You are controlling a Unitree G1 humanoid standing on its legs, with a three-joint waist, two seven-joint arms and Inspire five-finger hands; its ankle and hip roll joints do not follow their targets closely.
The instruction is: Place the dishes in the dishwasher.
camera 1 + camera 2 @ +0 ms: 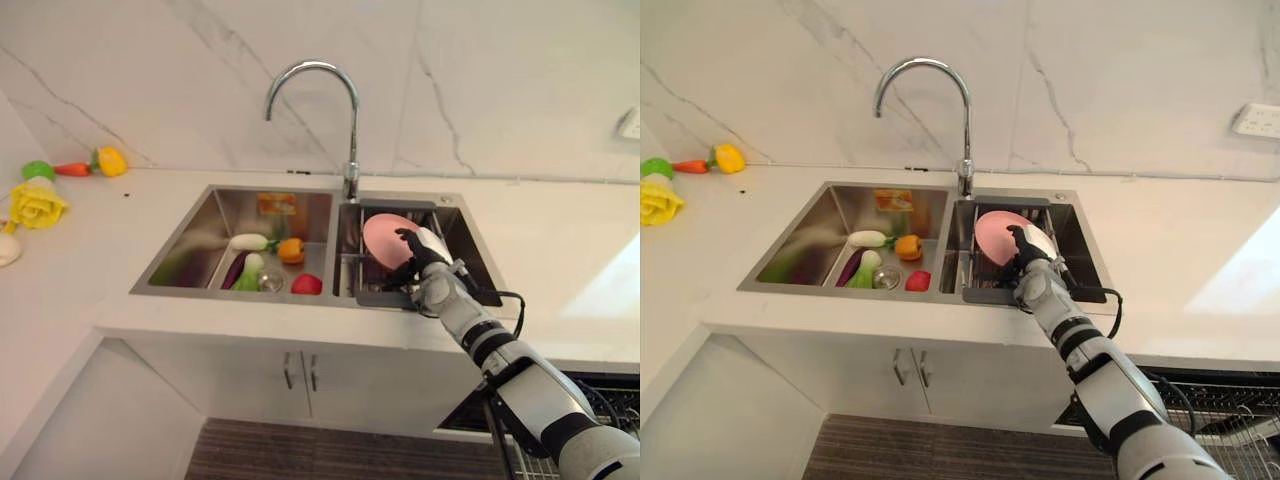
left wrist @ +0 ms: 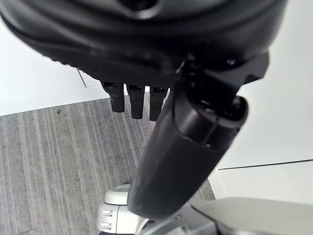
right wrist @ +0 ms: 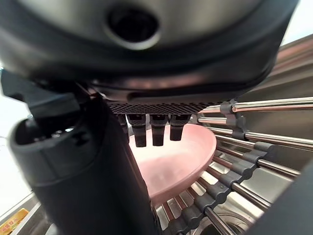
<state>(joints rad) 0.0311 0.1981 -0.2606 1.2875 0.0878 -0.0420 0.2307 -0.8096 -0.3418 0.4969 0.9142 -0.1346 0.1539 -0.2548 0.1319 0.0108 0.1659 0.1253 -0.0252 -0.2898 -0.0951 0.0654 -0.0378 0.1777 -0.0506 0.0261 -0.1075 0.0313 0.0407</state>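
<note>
White countertop [image 1: 560, 230]: broad and flat, wrapping a double sink [image 1: 200, 225] on all sides; marble wall directly behind. Widest bare stretch to the right of the sink. Left basin: crowded with toy vegetables [image 1: 268, 262] along its near half. Right basin: occupied by a metal dish rack [image 1: 985, 280], rods running across, clear gaps between rack and basin side walls. Faucet [image 1: 350, 130]: arching above the divider between basins, spout toward the left basin. Dishwasher rack [image 1: 1240, 415]: pulled out low at the right, cut off by the frame edge. More toy produce [image 1: 40, 195] on the far left counter, well apart from the sink.

Right hand [image 1: 425, 262]: reaching into the right basin, over the pink plate [image 1: 385, 235]. Plate standing tilted in the rack, leaning on the rods. Fingers [image 3: 151, 129] extended nearly straight above the plate's inner face; thumb set apart alongside. No closed grasp visible; contact with the plate cannot be confirmed.

Left hand [image 2: 137, 105]: hanging over grey wood-grain floor, fingers straight, holding nothing.

Plate's lower rim hidden behind the hand and rack rods.
</note>
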